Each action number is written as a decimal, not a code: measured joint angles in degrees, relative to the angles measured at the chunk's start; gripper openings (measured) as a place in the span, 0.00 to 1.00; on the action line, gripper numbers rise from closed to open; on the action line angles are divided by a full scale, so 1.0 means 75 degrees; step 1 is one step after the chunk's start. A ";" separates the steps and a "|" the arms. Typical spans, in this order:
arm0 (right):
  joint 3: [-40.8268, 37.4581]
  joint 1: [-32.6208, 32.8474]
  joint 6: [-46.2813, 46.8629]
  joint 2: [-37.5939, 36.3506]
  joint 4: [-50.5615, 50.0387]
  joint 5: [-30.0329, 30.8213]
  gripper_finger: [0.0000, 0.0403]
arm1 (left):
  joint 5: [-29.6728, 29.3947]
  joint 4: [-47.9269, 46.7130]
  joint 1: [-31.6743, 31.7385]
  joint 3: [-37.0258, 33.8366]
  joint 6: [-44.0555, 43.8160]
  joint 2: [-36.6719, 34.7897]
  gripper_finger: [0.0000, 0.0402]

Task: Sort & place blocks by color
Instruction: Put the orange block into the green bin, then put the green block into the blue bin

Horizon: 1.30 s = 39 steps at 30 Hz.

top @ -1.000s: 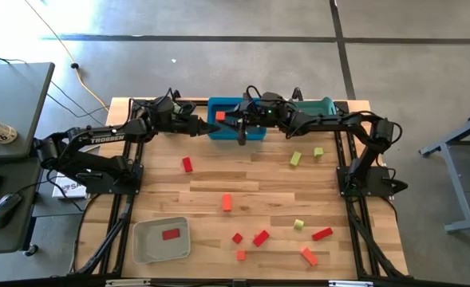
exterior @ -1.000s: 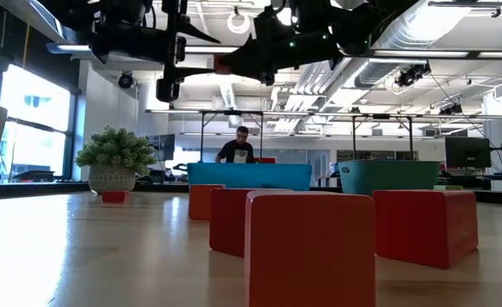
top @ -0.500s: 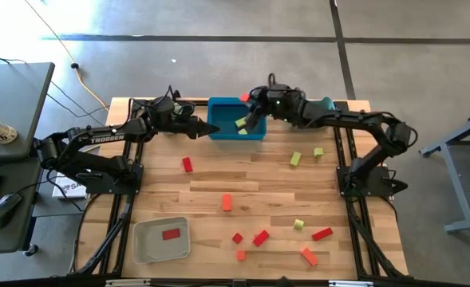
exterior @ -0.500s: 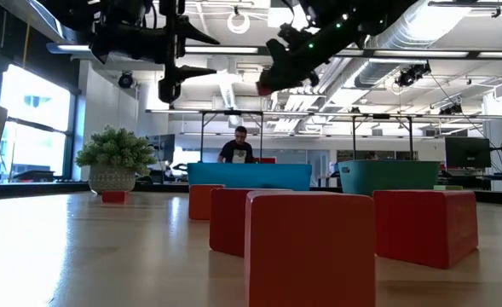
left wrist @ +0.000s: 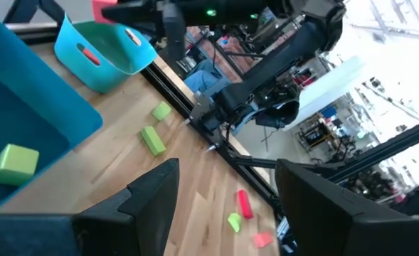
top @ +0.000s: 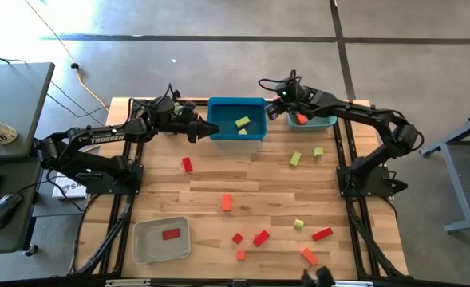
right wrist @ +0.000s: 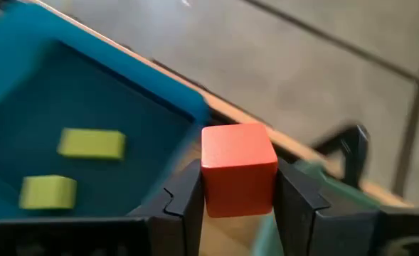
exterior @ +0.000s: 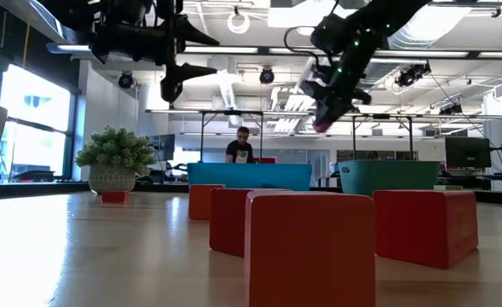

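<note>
My right gripper [right wrist: 237, 195] is shut on an orange-red cube [right wrist: 237, 171]. It hangs high above the table's far edge [exterior: 321, 119], where the blue tray [top: 236, 137] meets the teal tray [top: 327, 123]. In the high view this gripper [top: 276, 89] hides the cube. The blue tray holds two yellow-green blocks [top: 242, 122], the teal tray an orange one [top: 301, 119]. My left gripper [top: 207, 127] hovers open at the blue tray's left end, nothing between its fingers [left wrist: 152, 206]. My right gripper pinches the cube by two opposite side faces [right wrist: 210, 178] between its two fingers [right wrist: 184, 195]. The fingers slant down from the table's right. The cube is lifted clear, high above the trays, at the fingers' lower end [exterior: 321, 126].
A grey tray [top: 143, 247] at the near left holds a red block [top: 171, 234]. Loose red [top: 187, 164], orange [top: 227, 202] and yellow-green [top: 295, 159] blocks lie over the middle and near right. A potted plant [exterior: 114, 158] stands at the far left.
My right gripper has carried the cube from above the blue tray toward the table's right edge, to the teal tray's left end, tipping its fingers downward on the way. It has stayed shut on the cube, which stays clear of the trays.
</note>
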 joint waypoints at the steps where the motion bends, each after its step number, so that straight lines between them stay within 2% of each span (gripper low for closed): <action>1: 0.0000 -0.0075 0.0169 0.0000 -0.0224 0.0032 0.27 | -0.0003 0.0000 0.0000 0.0000 0.0120 0.0000 0.55; 11: 0.0000 -0.1002 0.1963 0.0005 -0.2235 -0.0497 0.27 | -0.0003 -0.0498 0.0000 0.0000 0.1374 0.0000 0.55; 15: 0.0000 -0.1248 0.2218 0.0006 -0.2858 -0.0542 0.27 | -0.0003 -0.1008 0.0000 0.0000 0.1936 0.0000 0.55; 21: 0.0000 -0.1424 0.1943 0.0009 -0.3135 -0.0493 0.28 | -0.0018 -0.1403 0.0000 0.0000 0.2683 0.0000 0.55; 24: 0.0000 -0.1423 0.1896 0.0009 -0.3135 -0.0385 0.32 | -0.0036 -0.1403 0.0000 0.0000 0.2956 0.0000 0.55; 32: 0.0000 -0.1397 0.1941 0.0009 -0.3143 -0.0508 0.52 | -0.0038 -0.1494 0.0003 0.0000 0.3488 0.0000 0.55; 37: 0.0000 -0.1351 0.2175 -0.0023 -0.3254 -0.1202 0.53 | -0.0036 -0.2102 0.0003 0.0000 0.3519 -0.0011 0.55; 39: 0.0000 -0.1228 0.2295 -0.0130 -0.3251 -0.1214 0.52 | -0.0038 -0.2442 0.0003 0.0000 0.3533 -0.0052 0.55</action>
